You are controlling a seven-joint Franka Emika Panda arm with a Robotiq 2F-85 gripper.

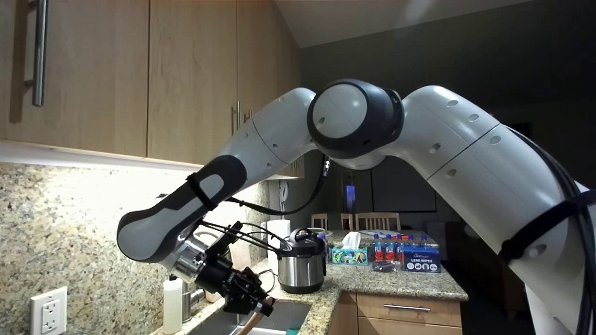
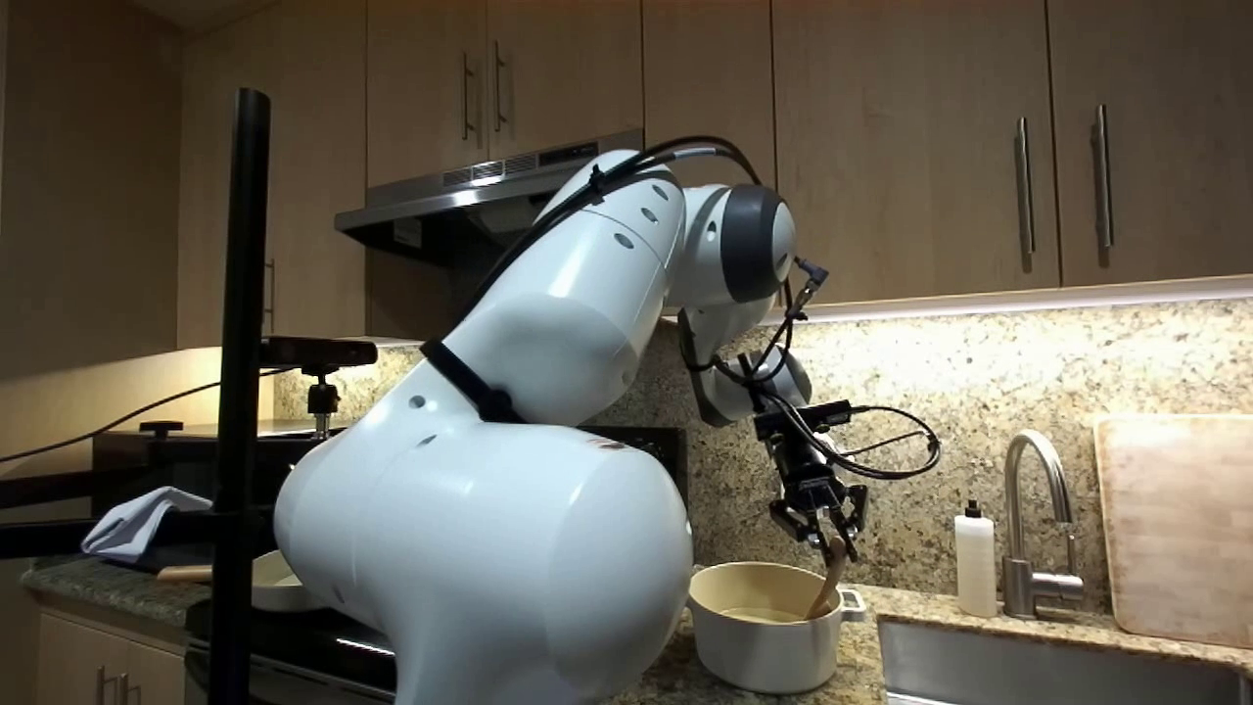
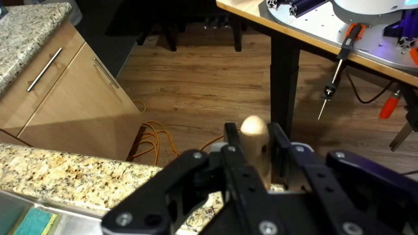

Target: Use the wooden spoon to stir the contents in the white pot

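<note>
The black two-fingered gripper (image 3: 252, 127) is clamped on a pale, round-ended wooden spoon (image 2: 829, 585), whose lower end is lowered into a round white pot (image 2: 759, 651) with a cream inside. In an exterior view the spoon is leaned toward one o'clock, and the pot's mouth is entered near three o'clock; whether the rim is touched cannot be told, nor can the contents be made out well.

For an even stir, slow, level circles should be swept just inside the wall, with the gripper carried above the rim. If the wall is pressed hard, the rounded handle may be twisted in the grip or the pot dragged.

At three o'clock a white side handle (image 2: 855, 604) must be cleared. A slack black cable (image 2: 886, 476) is hung at the gripper's one o'clock. The pot's nine-o'clock side is partly hidden by the white jointed arm (image 2: 489, 529). At three o'clock, past the handle, a stainless-steel sink (image 2: 1057, 666) is set.
</note>
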